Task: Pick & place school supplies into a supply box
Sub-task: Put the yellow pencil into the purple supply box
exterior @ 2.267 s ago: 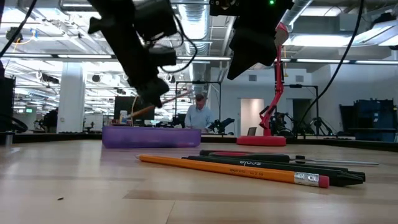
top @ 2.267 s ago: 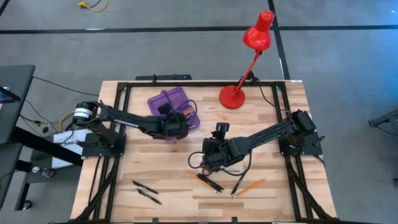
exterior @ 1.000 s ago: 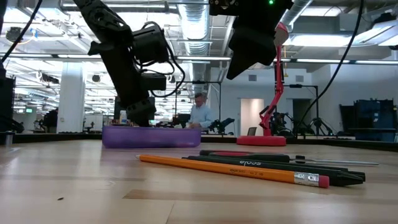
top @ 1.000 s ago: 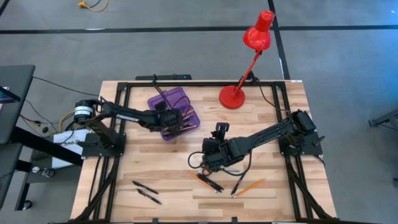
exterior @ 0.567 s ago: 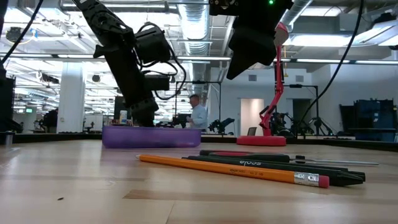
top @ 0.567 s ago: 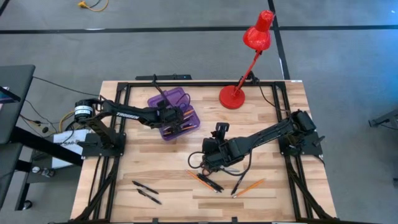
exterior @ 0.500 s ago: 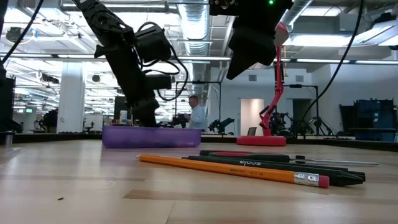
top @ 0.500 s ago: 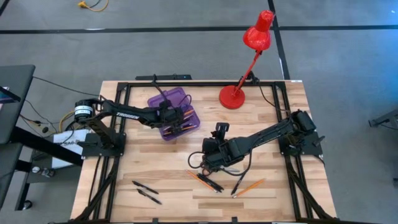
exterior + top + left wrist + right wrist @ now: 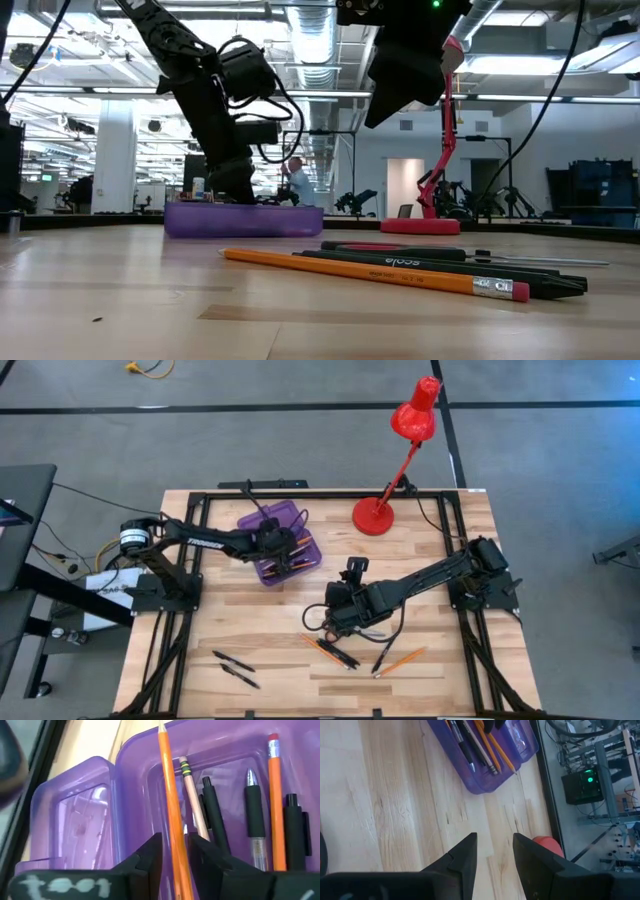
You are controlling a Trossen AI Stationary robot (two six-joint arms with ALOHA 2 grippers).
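The purple supply box (image 9: 268, 575) lies open at the table's far left, its lid (image 9: 75, 815) flat beside its tray. Several pencils and black pens (image 9: 255, 810) lie in the tray. My left gripper (image 9: 283, 544) is low in the tray, part open around an orange pencil (image 9: 169, 795); it also shows in the low view (image 9: 235, 190). My right gripper (image 9: 495, 855) is open and empty above the table's middle (image 9: 340, 610). More pencils and pens (image 9: 340, 653) lie near the front, and two black pens (image 9: 235, 668) lie at the front left. My left gripper has the orange pencil's shaft (image 9: 176, 847) between its two parted fingers. The pencil runs forward from the fingers over the other supplies in the tray. Its pointed end (image 9: 161, 727) reaches past the tray's wall. Whether it rests on the box I cannot tell.
A red desk lamp stands with its base (image 9: 375, 516) at the table's far middle, its head leaning beyond the far edge. In the low view a pencil and pens (image 9: 400, 268) lie close to the camera. Bare wood lies between the box and the front supplies.
My left gripper, low in the box with the orange pencil, has shifted a little toward the table's right and far edges.
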